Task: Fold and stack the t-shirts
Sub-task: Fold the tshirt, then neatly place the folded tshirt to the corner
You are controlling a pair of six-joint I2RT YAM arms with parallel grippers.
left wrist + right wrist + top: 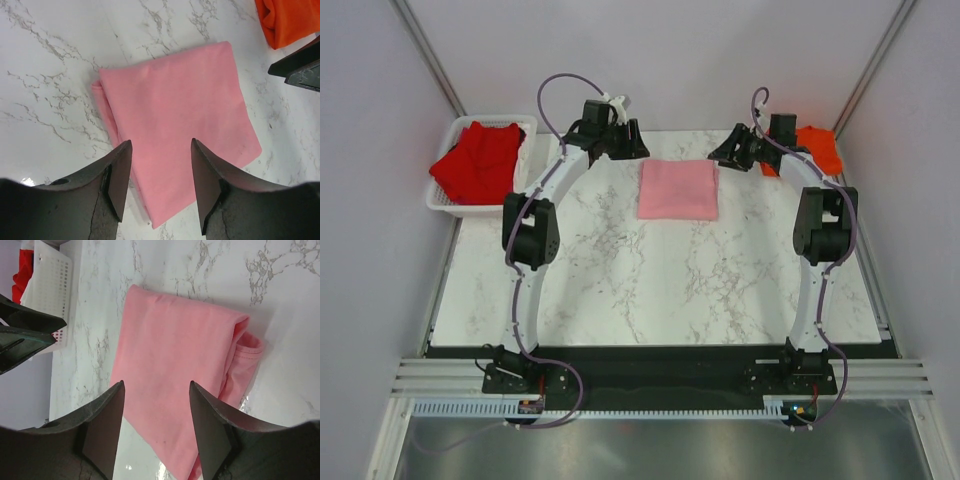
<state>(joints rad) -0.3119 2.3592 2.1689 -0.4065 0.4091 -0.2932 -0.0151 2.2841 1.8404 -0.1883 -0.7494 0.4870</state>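
Observation:
A light pink t-shirt (678, 189) lies folded into a flat rectangle at the back middle of the marble table; it also shows in the left wrist view (175, 120) and the right wrist view (175, 370). An orange t-shirt (815, 148) lies at the back right, its corner in the left wrist view (287, 20). A deep red t-shirt (475, 160) lies in the basket. My left gripper (632, 140) is open and empty above the pink shirt's left side (161, 150). My right gripper (722, 153) is open and empty above its right side (156, 390).
A white mesh basket (445, 200) stands at the back left, on the table's left edge; it also shows in the right wrist view (50, 280). The marble table (650, 290) ends at a dark strip in front. Grey walls close in both sides.

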